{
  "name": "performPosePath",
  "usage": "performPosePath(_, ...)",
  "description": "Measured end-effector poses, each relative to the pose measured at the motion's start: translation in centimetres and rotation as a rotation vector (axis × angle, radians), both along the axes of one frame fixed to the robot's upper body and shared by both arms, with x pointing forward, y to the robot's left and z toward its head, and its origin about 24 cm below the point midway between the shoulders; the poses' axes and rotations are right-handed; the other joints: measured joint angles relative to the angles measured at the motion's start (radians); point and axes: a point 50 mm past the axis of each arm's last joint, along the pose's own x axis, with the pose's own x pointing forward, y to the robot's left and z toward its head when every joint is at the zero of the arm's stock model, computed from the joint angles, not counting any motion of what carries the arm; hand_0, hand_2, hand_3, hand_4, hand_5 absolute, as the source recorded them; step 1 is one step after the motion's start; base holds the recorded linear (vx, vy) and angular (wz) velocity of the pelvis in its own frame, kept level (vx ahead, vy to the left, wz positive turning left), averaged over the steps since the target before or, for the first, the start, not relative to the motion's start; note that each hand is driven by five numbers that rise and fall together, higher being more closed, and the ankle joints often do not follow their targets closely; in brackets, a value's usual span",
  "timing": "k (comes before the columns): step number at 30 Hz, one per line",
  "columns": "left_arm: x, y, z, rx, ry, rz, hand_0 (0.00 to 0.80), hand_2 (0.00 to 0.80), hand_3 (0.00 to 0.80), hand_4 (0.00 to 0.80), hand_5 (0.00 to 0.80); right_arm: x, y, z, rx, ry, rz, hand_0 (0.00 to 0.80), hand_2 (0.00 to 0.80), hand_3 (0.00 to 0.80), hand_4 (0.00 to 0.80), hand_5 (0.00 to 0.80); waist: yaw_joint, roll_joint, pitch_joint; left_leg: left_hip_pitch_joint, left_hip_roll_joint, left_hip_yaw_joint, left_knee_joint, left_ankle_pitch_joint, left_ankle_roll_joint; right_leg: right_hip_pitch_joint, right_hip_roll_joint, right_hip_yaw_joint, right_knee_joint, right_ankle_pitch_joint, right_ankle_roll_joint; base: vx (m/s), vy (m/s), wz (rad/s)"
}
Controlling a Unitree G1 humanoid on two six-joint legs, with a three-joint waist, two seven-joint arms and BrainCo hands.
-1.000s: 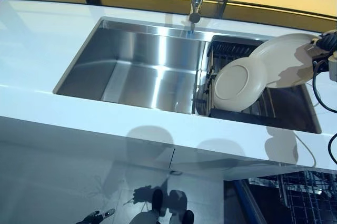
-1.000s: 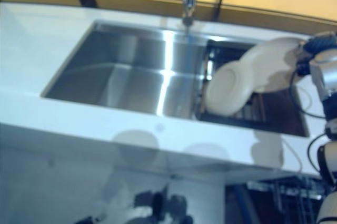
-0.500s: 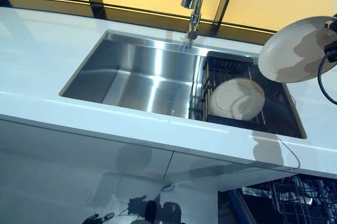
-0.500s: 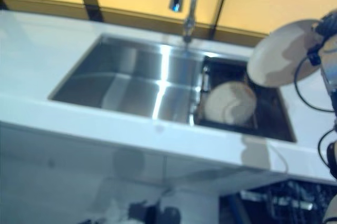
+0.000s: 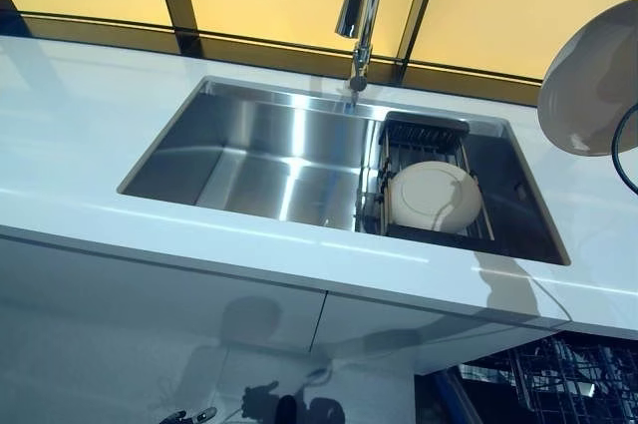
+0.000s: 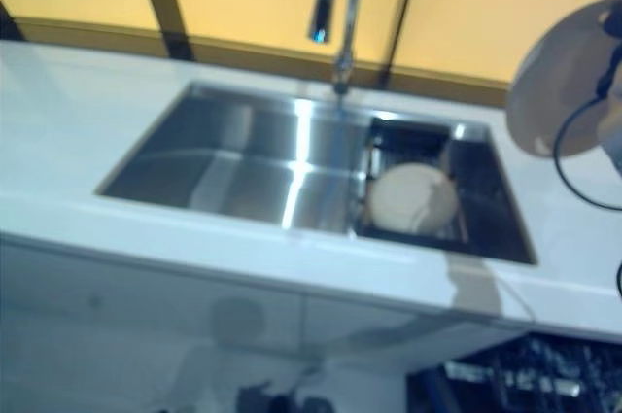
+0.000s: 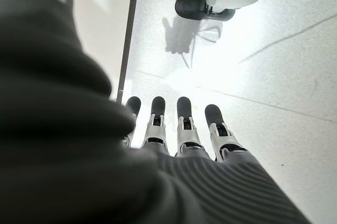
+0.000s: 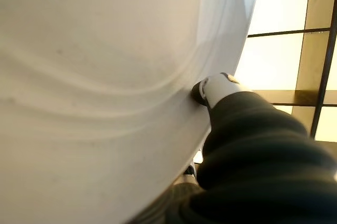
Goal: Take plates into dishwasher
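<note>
Steel sink [image 5: 269, 150] under tap [image 5: 359, 15], white counter [image 5: 70, 135]

Plate in my right hand [image 8: 221, 89]: cream, round held plate [image 5: 593, 80], tilted on edge in the air over the counter, my thumb pressed to its face.
Second plate: cream racked plate [image 5: 432, 197], lying flat in the sink's rack [image 5: 419, 135].

The left hand [image 7: 179, 139] hangs above a pale floor [image 7: 274, 71], its dark-tipped fingers [image 7: 184, 109] straight in a row. A dark vertical seam [image 7: 128, 39] runs along a white panel beside it.
</note>
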Motion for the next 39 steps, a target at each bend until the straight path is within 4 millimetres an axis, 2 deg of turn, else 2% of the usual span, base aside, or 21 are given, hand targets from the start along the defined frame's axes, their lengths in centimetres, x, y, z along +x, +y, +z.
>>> performPosePath(4,-0.3,0.0,-0.1,0.009,0.021,-0.031,0.000,0.000,0.000,0.000,0.000,-0.1,-0.2,-0.7,-0.077,0.038,-0.002,0.800,0.800,0.800,0.800,0.800,-0.025,-0.001,-0.007,0.002,0.004,0.015,0.000,-0.001,0.000,-0.003,0.001,0.013,0.000,0.005,-0.001,-0.018,0.010,-0.12)
performPosePath(11,-0.3,-0.1,-0.1,-0.002,0.022,-0.036,0.000,0.000,0.000,0.000,0.000,-1.2,-2.1,-2.5,-0.153,0.115,-0.055,0.800,0.800,0.800,0.800,0.800,-0.053,0.001,-0.026,0.020,0.014,0.066,-0.001,-0.015,0.000,-0.004,0.003,0.064,0.000,0.012,-0.002,-0.005,0.010,-0.22)
performPosePath(13,-0.3,-0.1,-0.1,-0.003,0.021,-0.037,0.000,0.000,0.000,0.000,0.000,-1.5,-2.4,-2.5,-0.158,0.118,-0.062,0.800,0.800,0.800,0.800,0.800,-0.081,0.002,-0.028,0.026,0.015,0.073,-0.001,-0.017,0.000,-0.003,0.003,0.067,0.000,0.013,-0.001,0.012,0.010,-0.16)
performPosePath(19,-0.2,0.0,-0.1,0.010,0.030,-0.071,0.000,0.000,0.000,0.000,0.000,-2.7,-3.6,-2.2,-0.174,0.114,-0.103,0.800,0.800,0.800,0.800,0.800,-0.105,0.001,-0.034,0.040,0.027,0.114,-0.002,-0.027,-0.004,-0.005,0.007,0.094,0.000,0.019,-0.001,0.004,-0.002,-0.20)
performPosePath(23,0.0,0.0,0.0,0.023,0.036,-0.108,0.000,0.000,0.000,0.000,0.000,-3.7,-4.9,-2.9,-0.155,0.134,-0.133,0.800,0.800,0.800,0.800,0.800,-0.118,-0.003,-0.040,0.049,0.035,0.135,-0.002,-0.032,-0.009,-0.005,0.012,0.110,-0.001,0.020,-0.001,-0.014,-0.004,-0.17)
performPosePath(28,-0.8,0.1,-0.3,0.019,0.064,-0.101,0.000,0.000,0.000,0.000,0.000,-4.1,-5.4,-3.9,-0.160,0.171,-0.141,0.800,0.800,0.800,0.800,0.800,-0.156,-0.001,-0.045,0.050,0.042,0.156,-0.002,-0.038,-0.013,-0.013,0.015,0.128,-0.001,0.023,-0.002,0.001,0.007,-0.16)
performPosePath(30,-0.8,0.1,-0.3,0.019,0.064,-0.102,0.000,0.000,0.000,0.000,0.000,-4.4,-5.5,-4.0,-0.165,0.172,-0.138,0.800,0.800,0.800,0.800,0.800,-0.160,0.004,-0.051,0.051,0.045,0.178,-0.002,-0.043,-0.013,-0.020,0.016,0.147,0.000,0.028,-0.002,0.013,0.023,-0.26)
performPosePath(35,-0.1,0.1,-0.1,0.038,0.059,-0.138,0.000,0.000,0.000,0.000,0.000,-5.1,-6.2,-4.9,-0.151,0.200,-0.140,0.800,0.800,0.800,0.800,0.800,-0.189,0.006,-0.053,0.069,0.050,0.214,-0.006,-0.053,-0.012,-0.019,0.015,0.150,0.003,0.035,0.002,0.019,0.014,-0.24)
performPosePath(39,0.5,0.1,0.0,0.040,0.046,-0.144,0.000,0.000,0.000,0.000,0.000,-5.8,-7.1,-5.9,-0.125,0.236,-0.163,0.800,0.800,0.800,0.800,0.800,-0.214,0.007,-0.054,0.077,0.054,0.238,-0.007,-0.066,-0.010,-0.022,0.017,0.169,0.000,0.037,0.007,0.028,-0.001,-0.20)
